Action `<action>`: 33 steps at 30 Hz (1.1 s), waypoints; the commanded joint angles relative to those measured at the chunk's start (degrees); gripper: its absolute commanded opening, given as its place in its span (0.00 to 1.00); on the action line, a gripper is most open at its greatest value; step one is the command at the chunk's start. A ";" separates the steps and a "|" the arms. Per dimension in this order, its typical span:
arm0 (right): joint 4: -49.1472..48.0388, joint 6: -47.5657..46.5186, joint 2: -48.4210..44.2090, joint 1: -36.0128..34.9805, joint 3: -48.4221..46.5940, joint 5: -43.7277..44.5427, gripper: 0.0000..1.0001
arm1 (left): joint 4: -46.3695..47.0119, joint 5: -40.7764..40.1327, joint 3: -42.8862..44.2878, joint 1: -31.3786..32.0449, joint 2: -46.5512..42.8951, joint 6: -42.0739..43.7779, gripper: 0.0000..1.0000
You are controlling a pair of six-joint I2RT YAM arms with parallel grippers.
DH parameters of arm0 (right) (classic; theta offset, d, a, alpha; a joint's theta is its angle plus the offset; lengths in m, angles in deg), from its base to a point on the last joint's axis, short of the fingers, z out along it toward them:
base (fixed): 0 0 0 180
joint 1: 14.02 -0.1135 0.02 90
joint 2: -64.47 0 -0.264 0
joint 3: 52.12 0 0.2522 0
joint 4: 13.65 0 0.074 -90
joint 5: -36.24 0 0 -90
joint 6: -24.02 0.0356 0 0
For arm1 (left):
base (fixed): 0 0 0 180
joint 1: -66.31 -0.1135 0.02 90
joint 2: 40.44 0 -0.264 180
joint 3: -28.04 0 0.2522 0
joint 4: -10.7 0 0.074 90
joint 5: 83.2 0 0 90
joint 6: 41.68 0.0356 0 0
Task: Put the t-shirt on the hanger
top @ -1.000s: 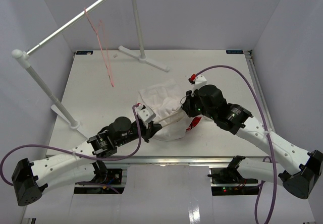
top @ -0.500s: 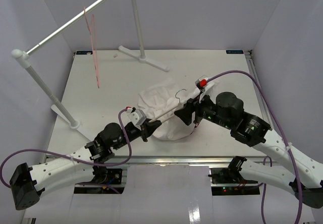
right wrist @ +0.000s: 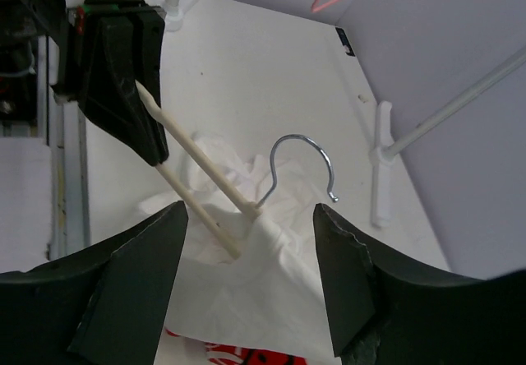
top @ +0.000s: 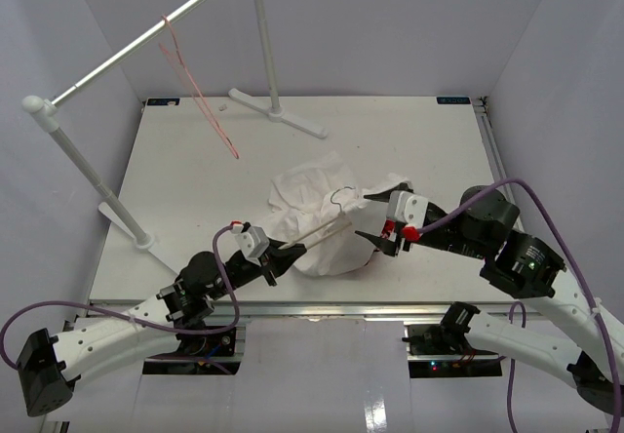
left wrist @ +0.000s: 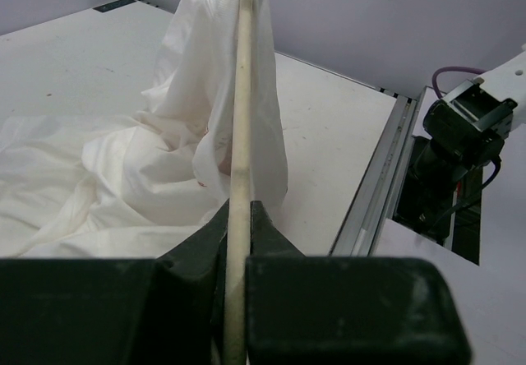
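The white t-shirt (top: 317,209) lies bunched mid-table, and part of it is draped over the far half of the beige hanger (top: 314,228). My left gripper (top: 268,260) is shut on the hanger's near bar (left wrist: 241,135), holding it raised and slanting. In the left wrist view, cloth (left wrist: 197,110) hangs off the bar's far end. My right gripper (top: 376,241) stands open just right of the shirt, holding nothing. In the right wrist view, its fingers (right wrist: 131,291) frame the metal hook (right wrist: 304,164), the draped t-shirt (right wrist: 279,291) and a strip of red logo (right wrist: 238,353).
A white garment rack stands at the back left, with its rail (top: 146,38) and feet (top: 278,111). A thin pink-red wire hanger (top: 200,97) dangles from the rail. The table's metal front rail (top: 322,306) runs just behind the arm bases.
My right gripper has opened, let go of the shirt and risen. My left gripper has pulled the hanger slightly toward the near left. The wire hanger is swinging.
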 commanded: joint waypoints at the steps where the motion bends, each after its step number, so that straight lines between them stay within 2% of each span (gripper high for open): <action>1: 5.48 -14.91 5.11 -0.08 -3.25 -3.21 0.68 | 4.06 4.99 0.53 -0.05 -3.70 -0.09 0.00; 7: 15.63 -19.18 10.41 0.22 -10.68 -10.68 0.70 | -0.01 7.22 1.29 0.00 -8.28 0.74 0.00; 17: 15.65 -18.90 14.73 1.74 -8.60 -9.42 0.70 | 0.04 9.95 0.70 0.00 -10.48 1.37 0.00; 24: 15.17 -17.47 19.44 2.29 -8.67 -12.77 0.67 | 0.29 11.10 1.47 0.00 -10.05 2.15 0.00; 26: 15.42 -16.17 20.66 2.26 -9.25 -13.47 0.57 | 0.78 11.18 1.61 -0.07 -9.62 2.22 0.00; 28: 15.56 -15.08 21.34 2.33 -9.81 -14.33 0.36 | 0.97 11.44 2.09 0.00 -9.00 2.34 0.00; 29: 15.88 -15.13 21.45 2.33 -9.81 -15.47 0.20 | 1.08 11.45 2.47 0.00 -8.67 2.39 0.00; 30: 16.09 -14.81 21.55 2.33 -9.84 -15.99 0.12 | 1.24 11.20 2.73 0.00 -8.47 2.35 0.00; 33: 15.49 -11.96 21.65 2.33 -9.97 -13.78 0.08 | 1.21 7.70 3.76 -0.02 -8.06 1.27 0.01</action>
